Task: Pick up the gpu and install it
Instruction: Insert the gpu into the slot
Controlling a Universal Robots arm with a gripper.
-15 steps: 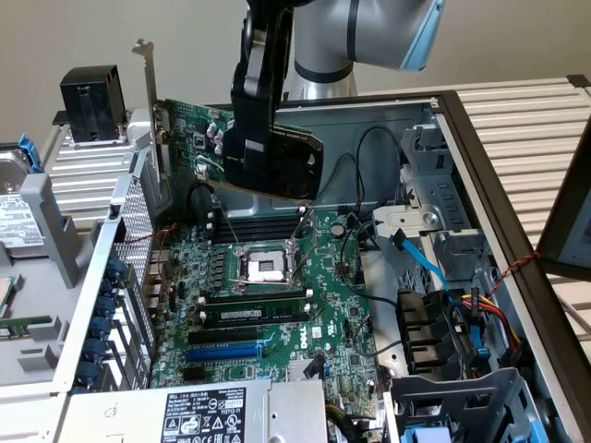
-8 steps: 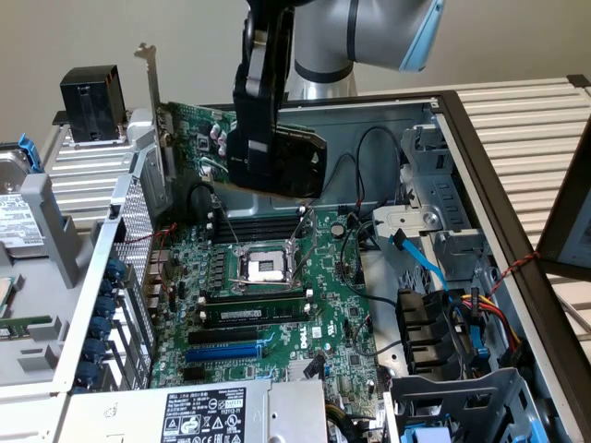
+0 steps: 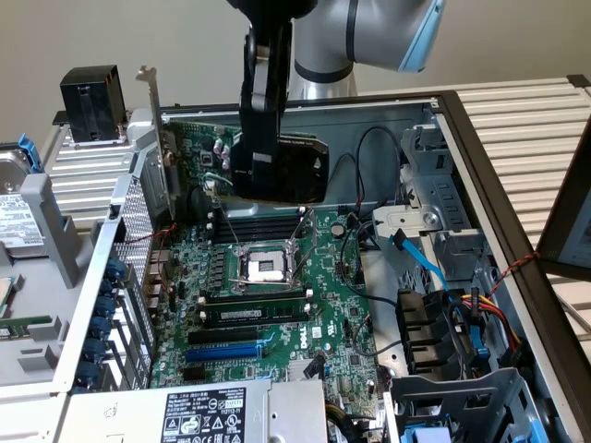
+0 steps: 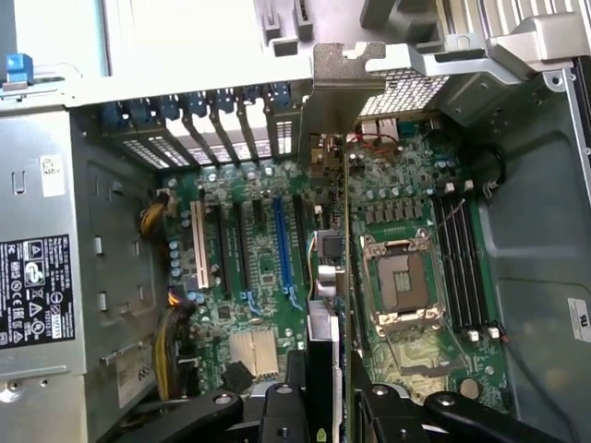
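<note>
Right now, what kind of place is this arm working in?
Probably a computer assembly or repair bench: an open desktop case lies on its side, its motherboard and bare CPU socket exposed, and the end effector holds the gpu above the board.

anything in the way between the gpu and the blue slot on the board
Nothing visible. The gripper holds the small green gpu card with its black fan shroud above the large green motherboard; the long blue slot looks empty and uncovered.
</note>
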